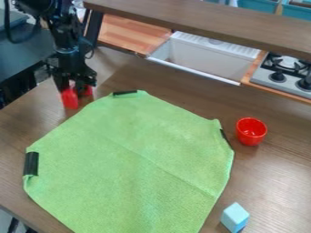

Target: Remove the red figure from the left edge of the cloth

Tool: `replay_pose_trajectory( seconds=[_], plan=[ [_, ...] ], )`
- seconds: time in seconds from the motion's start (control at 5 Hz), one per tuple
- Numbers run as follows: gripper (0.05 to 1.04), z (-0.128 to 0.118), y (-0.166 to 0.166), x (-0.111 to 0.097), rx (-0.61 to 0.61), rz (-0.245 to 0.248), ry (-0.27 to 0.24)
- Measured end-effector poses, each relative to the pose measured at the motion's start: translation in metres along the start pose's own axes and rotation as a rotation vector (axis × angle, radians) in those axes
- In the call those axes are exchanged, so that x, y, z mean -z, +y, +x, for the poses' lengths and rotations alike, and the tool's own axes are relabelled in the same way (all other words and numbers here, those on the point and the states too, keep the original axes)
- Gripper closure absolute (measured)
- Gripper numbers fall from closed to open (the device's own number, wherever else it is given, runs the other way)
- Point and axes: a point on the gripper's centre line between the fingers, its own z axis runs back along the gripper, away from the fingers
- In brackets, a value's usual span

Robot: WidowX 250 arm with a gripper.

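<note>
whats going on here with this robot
The black gripper is down at the red figure, on the table just past the upper left edge of the green cloth. Whether it has hold of the figure, I can't tell. A red cup and a light blue block sit off the cloth, to its right.

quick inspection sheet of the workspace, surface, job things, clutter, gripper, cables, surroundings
surface: brown wood table
cloth: green cloth, spread out, faint diagonal crease, black strips at three corners
figure: red figure just beyond the cloth's upper-left edge, partly hidden by the gripper
clutter: red cup right of the cloth, light blue block near its lower-right edge
gripper: at the figure; grip cannot be confirmed
cables: black cable curving beside the arm
surroundings: sink and stove behind
damage: nothing seen
</note>
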Motion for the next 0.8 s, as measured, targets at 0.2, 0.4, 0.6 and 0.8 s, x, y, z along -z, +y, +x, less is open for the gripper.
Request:
replay_pose_trajectory(
  seconds=[0.2, 0.4, 0.6, 0.8],
  plan=[
    [0.122, 0.002, -0.003, -0.010, -0.013, -0.028, -0.021],
    [0.082, 0.008, 0.002, -0.038, -0.036, -0.074, -0.091],
    [0.083, 0.006, 0.005, -0.064, -0.064, -0.128, -0.140],
    [0.083, 0.000, 0.011, -0.108, -0.075, -0.182, -0.186]
  ],
)
